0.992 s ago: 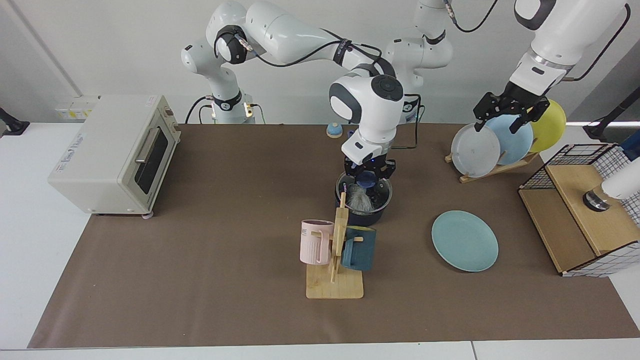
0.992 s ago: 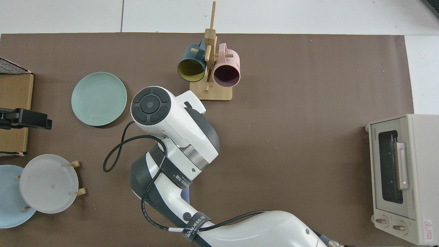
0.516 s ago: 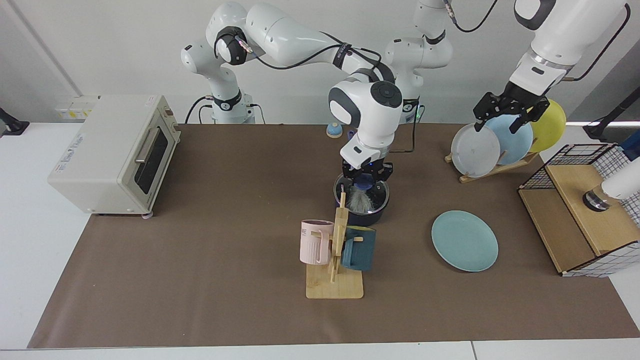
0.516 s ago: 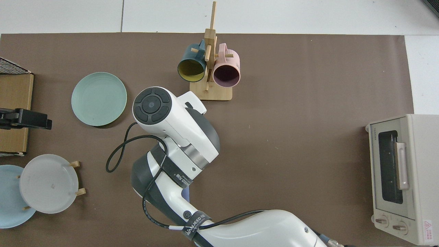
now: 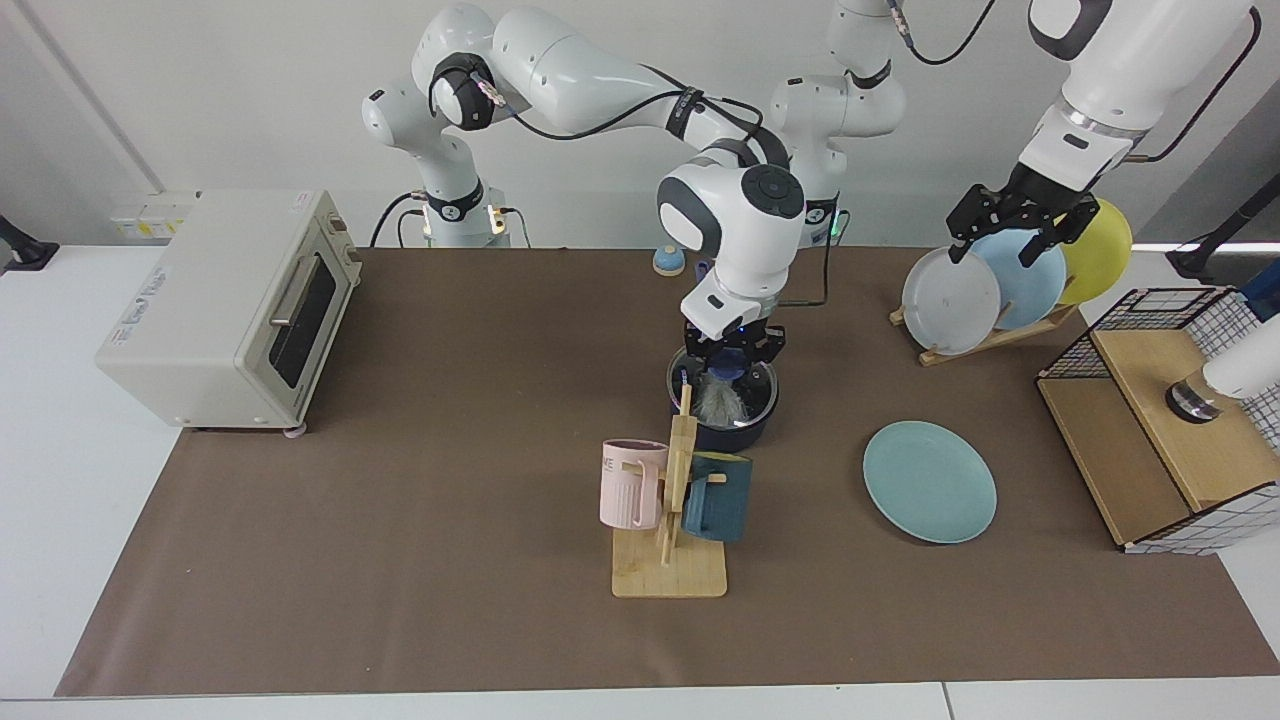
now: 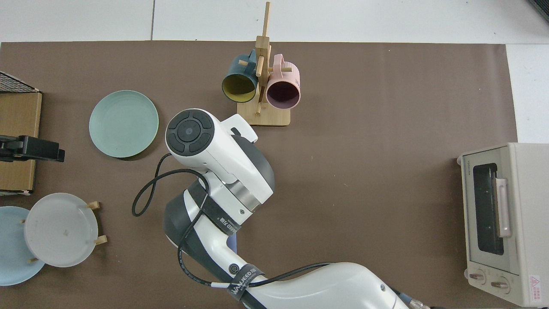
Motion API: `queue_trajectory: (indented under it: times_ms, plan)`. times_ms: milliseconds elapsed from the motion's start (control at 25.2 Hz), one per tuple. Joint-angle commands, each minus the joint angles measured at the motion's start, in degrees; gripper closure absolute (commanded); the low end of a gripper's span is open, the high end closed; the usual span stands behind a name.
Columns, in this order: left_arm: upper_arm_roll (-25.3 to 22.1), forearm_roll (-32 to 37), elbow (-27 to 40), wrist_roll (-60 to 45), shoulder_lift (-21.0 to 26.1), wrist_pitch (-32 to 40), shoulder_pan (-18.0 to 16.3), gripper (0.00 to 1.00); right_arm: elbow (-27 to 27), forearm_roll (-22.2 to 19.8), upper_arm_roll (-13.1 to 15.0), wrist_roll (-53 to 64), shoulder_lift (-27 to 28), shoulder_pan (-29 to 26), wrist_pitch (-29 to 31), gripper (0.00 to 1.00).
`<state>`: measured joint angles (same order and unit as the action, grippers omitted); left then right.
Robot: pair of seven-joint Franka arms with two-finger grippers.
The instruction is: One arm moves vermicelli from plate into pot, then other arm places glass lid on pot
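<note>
Two Franka arms are seen at a tabletop [image 5: 420, 560] covered by a brown mat. The right arm, based at the far left of the facing view, is reached over the middle of the tabletop, and the right gripper [image 5: 733, 352] is lowered straight down onto the pot [image 5: 722, 400]. The glass lid [image 5: 745, 388] is seated on the pot's rim, and the gripper's fingers are closed narrowly around the lid's blue knob [image 5: 733, 365]. The vermicelli [image 5: 718, 402] is seen through the glass as a pale bundle inside the pot. In the top view the pot and lid are almost wholly hidden beneath the arm's wrist.

The plate [image 5: 930, 482] lies bare on the mat, to the right of the pot and well apart from it in the facing view; in the top view it [image 6: 124, 123] lies left of the arm.

The left arm waits at the far right, and the left gripper [image 5: 1008, 238] is held in the air in front of the dish rack [image 5: 985, 335], with its fingers spread wide and nothing between them.

A mug tree [image 5: 672, 520] with a pink mug [image 5: 632, 484] and a dark teal mug [image 5: 718, 497] stands just in front of the pot. A toaster oven [image 5: 225, 305] sits at the left edge of the mat.
</note>
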<state>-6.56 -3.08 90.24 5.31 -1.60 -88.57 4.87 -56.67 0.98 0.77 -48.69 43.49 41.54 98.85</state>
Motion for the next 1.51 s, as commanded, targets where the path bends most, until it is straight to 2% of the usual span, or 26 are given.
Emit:
queue_trajectory:
  times_ms: [0, 40, 79, 119, 833, 992, 1190, 1270, 1468]
  plan:
    - [0.1, 0.9, 2.0, 0.4, -1.6, -1.3, 0.2, 0.0, -0.8, 0.3, -0.3, 2.0, -0.6, -0.5, 0.4, 0.93]
    - [0.1, 0.9, 2.0, 0.4, -1.6, -1.3, 0.2, 0.0, -0.8, 0.3, -0.3, 2.0, -0.6, -0.5, 0.5, 0.61]
    - [0.1, 0.9, 2.0, 0.4, -1.6, -1.3, 0.2, 0.0, -0.8, 0.2, -0.3, 2.2, -0.7, -0.6, 0.5, 0.22]
    - [0.1, 0.9, 2.0, 0.4, -1.6, -1.3, 0.2, 0.0, -0.8, 0.2, -0.2, 2.1, -0.7, -0.5, 0.6, 0.02]
    - [0.1, 0.9, 2.0, 0.4, -1.6, -1.3, 0.2, 0.0, -0.8, 0.0, 0.1, 1.7, -1.8, -0.3, 1.3, 0.01]
    - [0.1, 0.9, 2.0, 0.4, -1.6, -1.3, 0.2, 0.0, -1.5, 0.6, -0.1, 1.7, -3.1, -0.1, 4.1, 0.01]
    - [0.0, 1.7, 2.0, 0.6, -1.6, -1.3, 0.2, 0.0, -17.8, 0.6, -0.2, -0.3, -9.9, -0.2, 20.4, 0.01]
    - [0.1, 1.9, 2.0, 0.8, -1.7, -0.2, 0.2, 0.0, -22.4, 0.6, -0.2, 0.0, -11.7, -0.4, 25.0, 0.01]
    - [0.1, 2.0, 2.4, 0.8, -1.9, 0.9, 0.2, 0.0, -23.6, 0.7, -0.2, 0.2, -12.0, -1.3, 25.6, 0.01]
